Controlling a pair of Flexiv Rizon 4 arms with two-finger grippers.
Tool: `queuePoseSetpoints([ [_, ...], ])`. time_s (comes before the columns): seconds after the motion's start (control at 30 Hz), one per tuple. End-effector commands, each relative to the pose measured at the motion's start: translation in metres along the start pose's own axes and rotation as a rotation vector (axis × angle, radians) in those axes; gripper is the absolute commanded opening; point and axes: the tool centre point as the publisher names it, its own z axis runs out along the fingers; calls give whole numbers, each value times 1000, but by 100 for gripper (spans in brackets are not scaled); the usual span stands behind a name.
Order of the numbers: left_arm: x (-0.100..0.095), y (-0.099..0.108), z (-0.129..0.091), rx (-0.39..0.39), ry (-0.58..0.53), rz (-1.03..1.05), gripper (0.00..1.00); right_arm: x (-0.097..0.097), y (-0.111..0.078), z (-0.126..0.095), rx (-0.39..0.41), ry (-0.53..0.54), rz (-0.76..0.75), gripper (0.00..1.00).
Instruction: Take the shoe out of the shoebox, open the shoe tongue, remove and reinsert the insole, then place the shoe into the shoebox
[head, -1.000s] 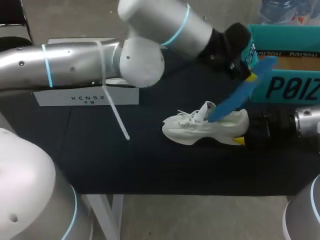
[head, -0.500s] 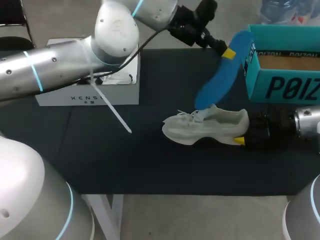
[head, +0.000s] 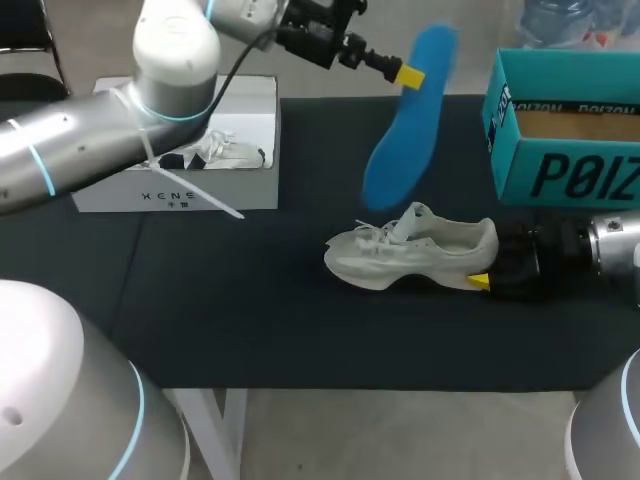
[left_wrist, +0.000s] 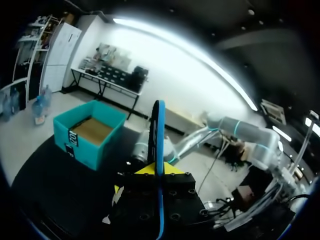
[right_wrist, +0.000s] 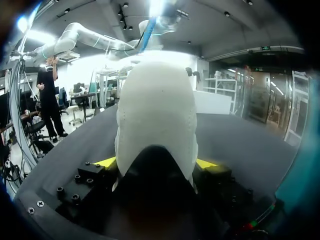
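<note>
Step in hand: insole out, reinsertion not yet begun.

- Left gripper (head: 408, 74): pinching the blue insole (head: 403, 118) at its upper end. The left wrist view shows it edge-on between my fingers. It hangs in the air, slanted, with its lower end above and slightly to the far side of the shoe's tongue (head: 408, 222).
- Right gripper (right_wrist: 156, 167): closed on the heel, one yellow tip on each side of it. The shoe (head: 410, 255) lies on the table (head: 250, 320), toe pointing left.
- Teal shoebox (head: 570, 175): far right, open, just beyond the heel end.
- White box (head: 180, 190): far left, plays no part in this step.

How I judge this is best done:
1. Turn the insole so its long axis runs along the shoe, with the free end toward the toe.
2. Lower the free end into the opening behind the tongue at a shallow angle. If it goes in steep, it is likely to buckle against the footbed.
3. Hold the heel firm with my right gripper so the push toward the toe does not slide the shoe left.
4. Release only once the gripped end sits down in the heel cup.

Risks: the tongue may fold under the insole. I cannot tell from here how wide the opening is.
</note>
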Motion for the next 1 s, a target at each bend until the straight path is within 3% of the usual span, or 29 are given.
queuePoseSetpoints([
  [0.03, 11, 13, -12, 54, 29, -1, 0, -1, -3, 3, 1, -1, -1, 0],
  [0.47, 54, 4, -2, 126, 128, 55, 0, -1, -3, 3, 1, -1, -1, 0],
  [0.77, 58, 5, 0, 151, 160, 68, 0, -1, -3, 3, 1, -1, -1, 0],
  [0.9, 61, 5, -1, 120, 93, 91, 0, -1, -3, 3, 1, -1, -1, 0],
  [0.93, 61, 5, -1, 120, 93, 91, 0, -1, -3, 3, 1, -1, -1, 9],
  [0.97, 61, 5, -1, 120, 93, 91, 0, -1, -3, 3, 1, -1, -1, 33],
  [1.0, 61, 5, -1, 120, 93, 91, 0, -1, -3, 3, 1, -1, -1, 48],
])
